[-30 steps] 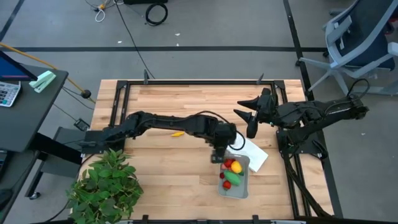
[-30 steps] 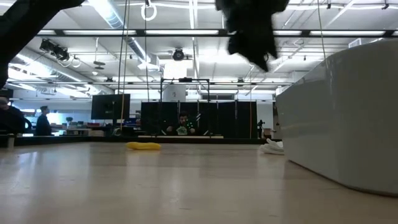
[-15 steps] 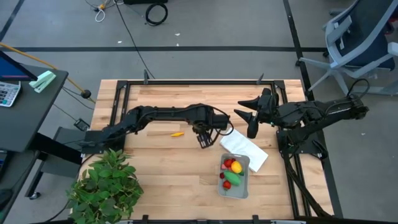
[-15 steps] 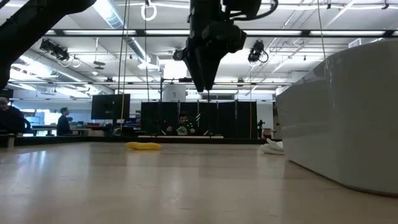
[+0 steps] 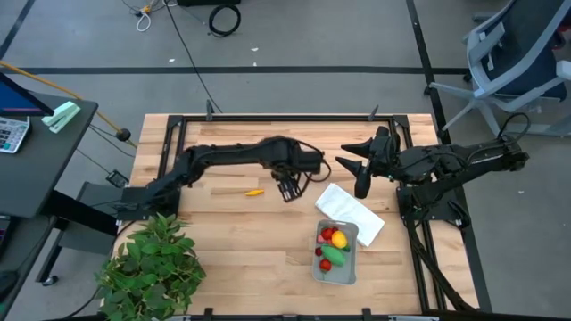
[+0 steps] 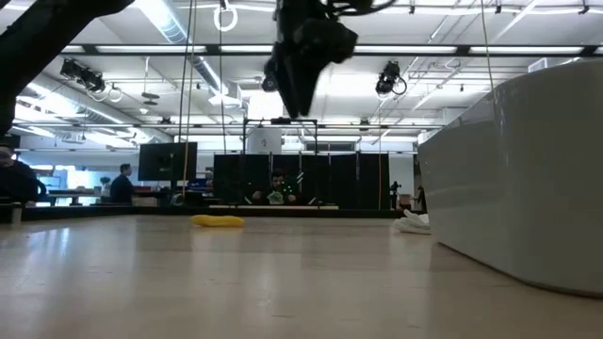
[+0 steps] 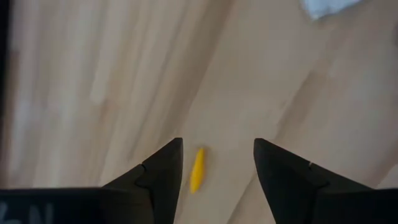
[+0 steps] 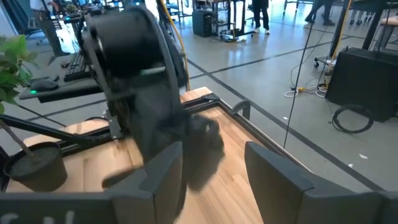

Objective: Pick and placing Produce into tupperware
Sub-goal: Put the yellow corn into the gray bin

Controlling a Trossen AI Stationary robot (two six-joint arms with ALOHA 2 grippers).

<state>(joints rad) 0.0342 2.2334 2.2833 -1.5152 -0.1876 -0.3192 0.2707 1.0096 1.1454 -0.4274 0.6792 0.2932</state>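
Several toy fruits already lie in the grey tupperware (image 5: pixel 335 252) at the near right of the table (image 5: pixel 223 241): a red one, a yellow lemon, a green oval and another small red piece, so most of the sorting looks done. Just beyond the container a white cloth (image 5: pixel 350 212) lies flat. Farther in, near the middle, the left gripper (image 5: pixel 287 188) hangs above the wood with its fingers spread apart and holding nothing; its wrist view frames the last loose piece, a thin orange-yellow strip (image 5: pixel 255 191), lying just to its left, probably the next pick. At the far right the right gripper (image 5: pixel 355 169) waits raised, fingers parted and empty, out of the way.
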